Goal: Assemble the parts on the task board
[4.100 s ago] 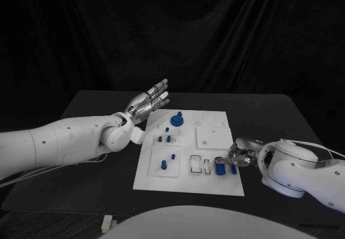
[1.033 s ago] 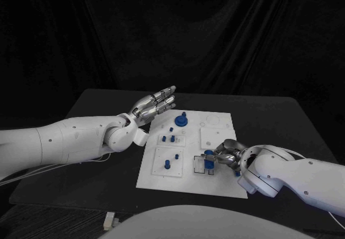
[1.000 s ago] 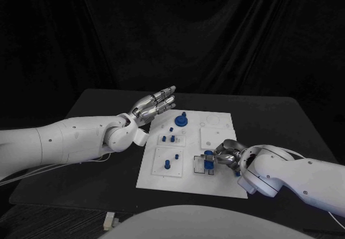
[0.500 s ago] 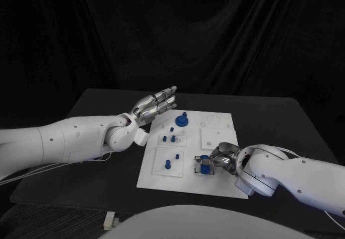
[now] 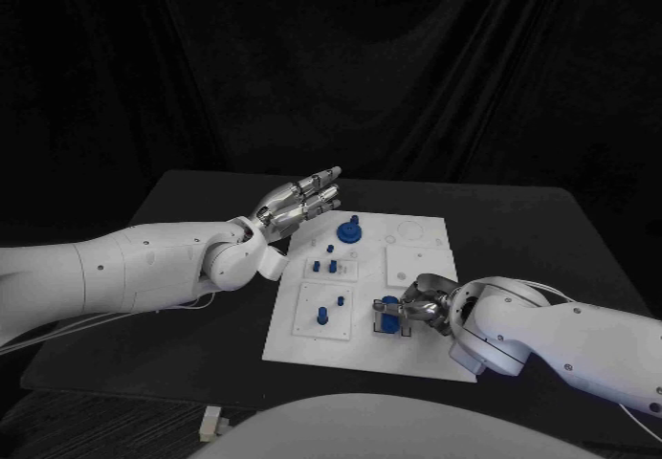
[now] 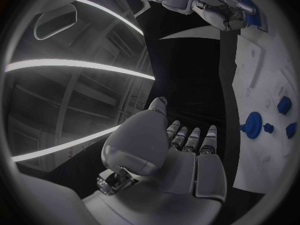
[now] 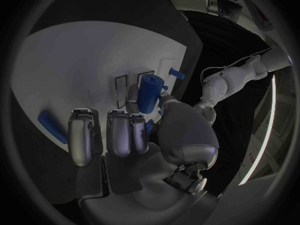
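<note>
I see my left robot hand (image 5: 296, 203) held up in the air just off the task board (image 5: 362, 342), at the board's far left corner; its fingers are stretched out and apart, palm released, with nothing in it, and the left wrist view shows the same flat, bare palm (image 6: 181, 155). On the board itself, nearest that hand, a blue round knob part (image 5: 346, 229) stands at the far end, with small blue pegs (image 5: 323, 265) just nearer to me, and a further blue peg piece (image 5: 321, 314) in a square recess on the board's near left. Toward the board's near right, my right robot hand (image 5: 418, 308) is down over the slotted fixture, pinching a blue cylindrical part (image 5: 390, 316) between thumb and fingers; the right wrist view shows that cylinder (image 7: 147, 93) upright against the slots. Another blue bar part (image 7: 52, 126) lies flat beside the hand, on the white board.
</note>
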Controlling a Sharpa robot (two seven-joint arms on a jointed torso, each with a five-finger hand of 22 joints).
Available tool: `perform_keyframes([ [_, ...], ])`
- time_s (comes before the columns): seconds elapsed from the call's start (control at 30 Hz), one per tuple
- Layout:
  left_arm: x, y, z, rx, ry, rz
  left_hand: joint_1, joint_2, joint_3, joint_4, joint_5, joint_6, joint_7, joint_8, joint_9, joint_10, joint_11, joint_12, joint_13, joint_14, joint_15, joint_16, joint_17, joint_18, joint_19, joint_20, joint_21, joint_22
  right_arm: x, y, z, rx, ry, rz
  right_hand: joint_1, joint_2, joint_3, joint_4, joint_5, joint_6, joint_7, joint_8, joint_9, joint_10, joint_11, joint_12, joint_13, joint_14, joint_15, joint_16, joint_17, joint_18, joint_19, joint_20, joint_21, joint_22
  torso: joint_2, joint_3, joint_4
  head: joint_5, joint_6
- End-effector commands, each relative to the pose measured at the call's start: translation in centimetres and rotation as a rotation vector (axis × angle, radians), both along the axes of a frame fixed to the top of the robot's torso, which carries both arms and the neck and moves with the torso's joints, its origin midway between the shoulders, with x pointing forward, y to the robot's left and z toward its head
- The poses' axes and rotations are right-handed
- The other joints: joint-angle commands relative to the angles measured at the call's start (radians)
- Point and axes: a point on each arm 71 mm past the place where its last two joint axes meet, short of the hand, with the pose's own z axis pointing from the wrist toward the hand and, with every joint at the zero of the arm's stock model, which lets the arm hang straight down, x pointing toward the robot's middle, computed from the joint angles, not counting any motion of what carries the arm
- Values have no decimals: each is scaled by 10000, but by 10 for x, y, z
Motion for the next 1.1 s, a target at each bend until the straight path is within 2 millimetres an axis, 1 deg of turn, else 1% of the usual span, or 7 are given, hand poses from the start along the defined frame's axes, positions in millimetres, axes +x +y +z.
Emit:
perform_keyframes([
  [0.03,-1,-2,2,-276,-112,-175,9,73,25,-31,44,31,27,31,13,11,-40,25,9,-4,57,-36,-10,103,29,67,63,12,-1,0,-2,-134,51,57,-105,40,-50,-2,-44,-65,-7,-49,11,1042,91,26,2634,605,72,-25,2,119,688,50,-72,2369,0,1,2,-18,-1],
  [0.07,-1,-2,2,-283,-116,-179,9,73,25,-31,44,31,27,31,13,11,-40,25,9,-4,57,-36,-10,103,29,67,63,12,-1,0,-2,-143,52,52,-171,63,-139,82,-152,-115,3,-41,32,1042,99,26,2634,607,79,-20,14,121,685,56,-79,2367,0,1,-1,-17,-1],
  [0.23,-2,-3,2,-297,-117,-191,12,73,32,-41,45,48,49,35,15,13,-46,28,9,-4,62,-36,-10,104,34,73,67,16,0,1,-2,-155,51,54,-249,112,-242,181,-223,-175,15,-22,66,1042,111,26,2634,603,89,-28,-8,144,643,64,-164,2336,1,1,8,-26,-1],
  [0.57,-2,-2,1,-272,-87,-187,13,71,35,-48,46,49,68,36,14,12,-50,18,7,-4,66,-36,-10,104,32,78,65,9,-1,5,-3,-171,147,273,-360,87,-433,226,-348,-276,37,1,114,1042,131,26,2634,609,106,-14,29,157,619,80,-214,2319,-2,-1,4,11,-1],
  [0.87,-2,-1,1,-245,-59,-175,12,68,36,-52,43,51,79,36,14,11,-52,14,6,-4,68,-36,-10,103,30,81,63,4,0,2,-2,-104,32,180,-626,-205,-949,267,-475,-448,65,99,241,1042,158,26,2634,627,130,30,142,161,610,102,-237,2314,-4,3,4,52,-1],
  [1.0,-2,-1,1,-235,-49,-167,11,65,36,-55,41,47,88,35,13,11,-55,14,6,-4,71,-36,-10,102,29,83,62,2,1,-4,2,17,-497,-51,-881,-134,-1315,267,-448,-505,55,293,400,1042,153,26,2634,631,131,46,177,162,609,108,-242,2313,-4,1,1,65,-1],
  [1.1,-2,0,1,-220,-41,-148,10,63,36,-57,40,53,96,36,14,11,-55,14,6,-4,73,-36,-10,101,31,85,64,6,2,-13,13,437,-1167,-316,-932,54,-1519,260,-406,-536,34,490,546,1042,130,26,2634,638,119,63,223,145,643,100,-181,2337,-21,-1,6,93,-1],
])
